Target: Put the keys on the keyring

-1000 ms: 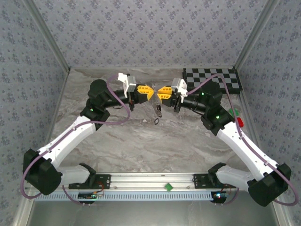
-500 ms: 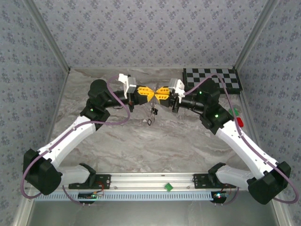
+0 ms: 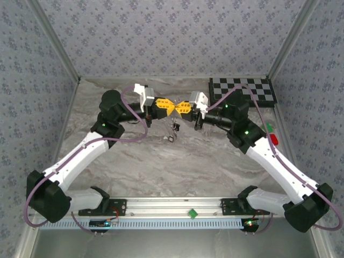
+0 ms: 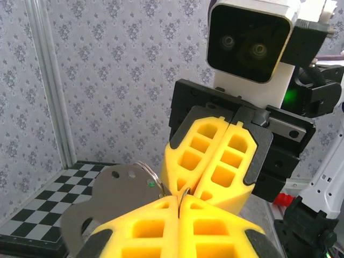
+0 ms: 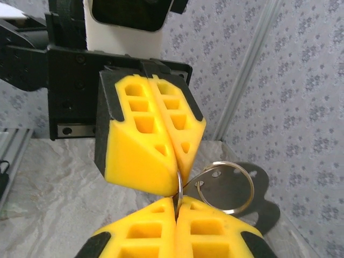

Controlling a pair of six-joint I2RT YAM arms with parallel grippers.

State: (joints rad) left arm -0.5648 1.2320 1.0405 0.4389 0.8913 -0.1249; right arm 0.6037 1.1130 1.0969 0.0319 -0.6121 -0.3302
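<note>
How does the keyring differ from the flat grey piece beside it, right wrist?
The keyring is a thin shiny wire loop, open centre; the flat grey piece is a dull plate with small holes. It is pinched between the shut fingers of the left gripper and right gripper, tip to tip; the piece lies beside them, not between them. Both look metallic.

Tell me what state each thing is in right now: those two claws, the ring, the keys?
left gripper, shut on the keyring.
right gripper, shut on the keyring.
keyring, pinched at its edge by both grippers, held in the air.
keys, dangling below the grippers' tips.
</note>
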